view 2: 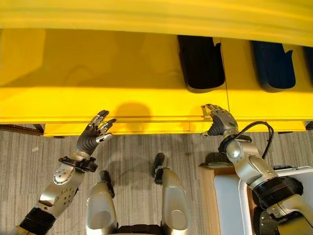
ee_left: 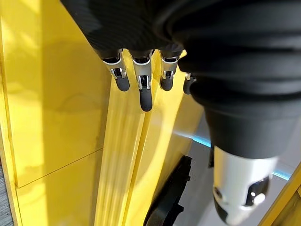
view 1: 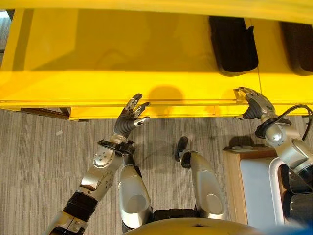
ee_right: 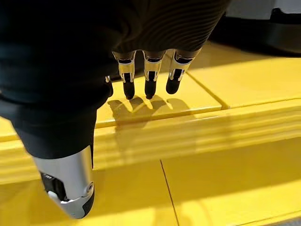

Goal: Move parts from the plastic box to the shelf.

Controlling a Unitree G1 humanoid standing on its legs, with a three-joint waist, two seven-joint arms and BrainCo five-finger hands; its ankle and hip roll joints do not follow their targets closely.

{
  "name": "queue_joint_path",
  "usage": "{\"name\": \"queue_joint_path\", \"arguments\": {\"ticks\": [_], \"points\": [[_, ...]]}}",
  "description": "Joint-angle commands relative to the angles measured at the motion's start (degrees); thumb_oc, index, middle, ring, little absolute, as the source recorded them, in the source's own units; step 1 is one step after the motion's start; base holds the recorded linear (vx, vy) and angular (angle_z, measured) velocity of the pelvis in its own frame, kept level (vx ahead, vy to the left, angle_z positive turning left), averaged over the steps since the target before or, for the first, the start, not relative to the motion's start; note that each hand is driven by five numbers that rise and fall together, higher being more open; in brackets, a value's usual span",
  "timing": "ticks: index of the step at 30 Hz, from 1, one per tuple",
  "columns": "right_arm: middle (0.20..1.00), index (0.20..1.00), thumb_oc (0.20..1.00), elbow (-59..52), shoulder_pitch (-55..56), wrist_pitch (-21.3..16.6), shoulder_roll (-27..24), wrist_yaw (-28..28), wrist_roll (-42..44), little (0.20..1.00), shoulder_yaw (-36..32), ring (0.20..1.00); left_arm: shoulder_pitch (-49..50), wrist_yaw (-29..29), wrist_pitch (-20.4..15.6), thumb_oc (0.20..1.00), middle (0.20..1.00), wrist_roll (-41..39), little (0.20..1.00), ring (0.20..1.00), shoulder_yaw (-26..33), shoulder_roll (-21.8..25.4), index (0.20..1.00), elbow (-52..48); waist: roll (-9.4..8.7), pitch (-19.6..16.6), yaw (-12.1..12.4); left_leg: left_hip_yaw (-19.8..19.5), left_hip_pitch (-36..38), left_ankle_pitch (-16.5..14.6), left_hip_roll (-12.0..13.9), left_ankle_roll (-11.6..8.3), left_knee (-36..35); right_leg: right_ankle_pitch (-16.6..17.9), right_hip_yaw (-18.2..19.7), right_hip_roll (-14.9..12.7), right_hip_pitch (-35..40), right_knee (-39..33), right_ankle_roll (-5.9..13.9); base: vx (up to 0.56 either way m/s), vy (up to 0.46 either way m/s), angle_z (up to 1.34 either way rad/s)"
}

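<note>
A long yellow shelf runs across the top of the eye views. On it lie a black part and, further right, a dark blue part. My right hand hangs over the shelf's front edge just below the black part, with its fingers fairly straight and nothing in them. My left hand is raised before the front edge, further left, with its fingers spread and empty. The grey plastic box stands at the lower right, with dark parts inside.
The box rests on a wooden stand on the grey carpet floor. The shelf's left half is bare yellow board. A seam divides the shelf between the two parts.
</note>
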Motion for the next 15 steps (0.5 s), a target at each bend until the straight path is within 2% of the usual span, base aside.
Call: {"name": "queue_joint_path", "arguments": {"ticks": [1,15], "points": [[1.000,1.000,1.000,1.97,-4.80,-0.60,-0.30,0.31,-2.00,1.000,2.04,1.000,2.77,-1.51,-1.63,1.000,1.000,1.71,1.000,1.000,1.36,1.89,1.000,-5.29,0.33,-1.54,0.61,1.09,-4.04,3.40,-1.95,4.29,1.70,-7.64,3.68,0.59,5.78,4.45,3.41,0.00,0.000,0.00],[1.000,1.000,1.000,7.85,-9.67,-1.80,1.19,0.27,-3.56,1.000,4.46,1.000,3.34,-3.20,0.32,1.000,1.000,1.38,1.000,1.000,2.29,2.41,1.000,-5.72,0.61,-1.68,2.27,0.35,-4.17,3.23,-2.06,4.31,2.50,-8.05,2.83,0.20,6.07,5.56,3.20,0.01,-0.004,0.01]]}}
